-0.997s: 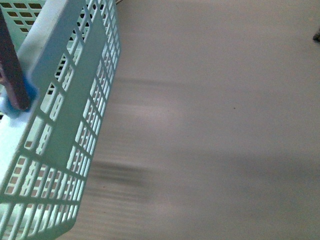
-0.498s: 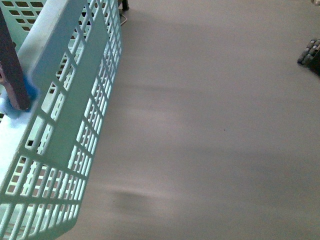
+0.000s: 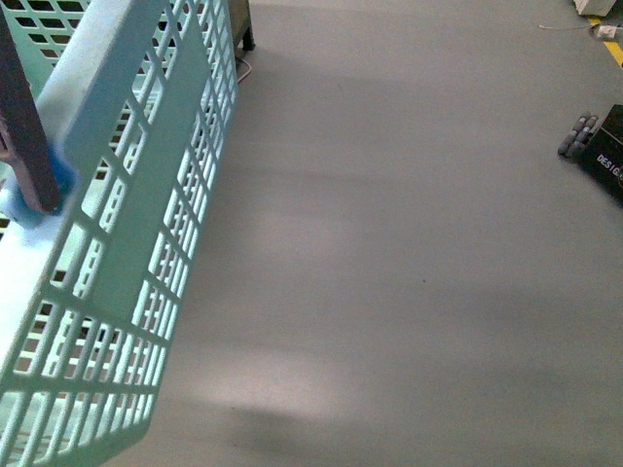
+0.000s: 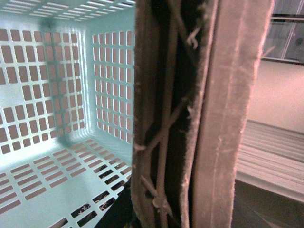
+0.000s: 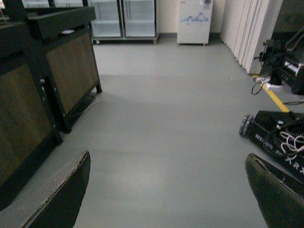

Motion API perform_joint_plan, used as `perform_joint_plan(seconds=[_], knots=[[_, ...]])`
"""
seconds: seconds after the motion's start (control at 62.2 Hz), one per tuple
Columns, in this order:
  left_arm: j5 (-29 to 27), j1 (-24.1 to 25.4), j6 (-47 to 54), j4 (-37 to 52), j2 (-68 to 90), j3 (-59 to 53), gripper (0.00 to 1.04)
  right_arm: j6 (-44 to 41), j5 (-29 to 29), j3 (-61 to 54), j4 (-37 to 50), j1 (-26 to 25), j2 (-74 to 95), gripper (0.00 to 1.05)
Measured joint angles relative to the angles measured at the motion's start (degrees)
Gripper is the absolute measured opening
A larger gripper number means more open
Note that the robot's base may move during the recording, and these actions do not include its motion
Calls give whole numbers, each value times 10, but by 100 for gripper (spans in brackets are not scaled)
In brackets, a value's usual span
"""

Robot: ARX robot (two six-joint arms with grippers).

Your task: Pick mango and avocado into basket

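The light teal basket point(image 3: 146, 224) hangs tilted at the left of the front view, above the grey floor. Its brown handle point(image 3: 24, 126) crosses the far left edge. In the left wrist view the brown ribbed handles point(image 4: 223, 118) fill the middle at very close range, and my left gripper point(image 4: 176, 194) is shut on them. Behind them the basket's slotted inside point(image 4: 52, 95) shows nothing in it. My right gripper point(image 5: 166, 199) is open over bare floor, with both dark fingertips point(image 5: 57, 199) wide apart. The mango and the avocado are out of view.
A dark wooden counter point(image 5: 42, 80) stands along one side of the floor, and its leg point(image 3: 245, 29) shows in the front view. A black wheeled base point(image 5: 278, 135) with cables sits opposite, seen too as a black box point(image 3: 604, 161). Fridges point(image 5: 123, 19) line the far wall.
The front view has swung across the floor: the black wheeled box has come further into the picture and the blur has cleared. The basket keeps the same place in the view.
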Motion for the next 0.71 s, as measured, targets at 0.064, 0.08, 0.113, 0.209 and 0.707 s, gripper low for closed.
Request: perform_joint_plan(seconds=[0.064, 0.08, 0.113, 0.209, 0.707], knots=[[0, 0, 0, 0, 0, 0, 16, 0, 1, 0, 0, 0, 0, 96], [0, 0, 0, 0, 0, 0, 16, 0, 0, 0, 0, 0, 0, 96], [0, 0, 0, 0, 0, 0, 16, 0, 0, 0, 0, 0, 0, 96], [0, 0, 0, 0, 0, 0, 16, 0, 1, 0, 0, 0, 0, 96], [0, 0, 0, 0, 0, 0, 16, 0, 0, 0, 0, 0, 0, 96]])
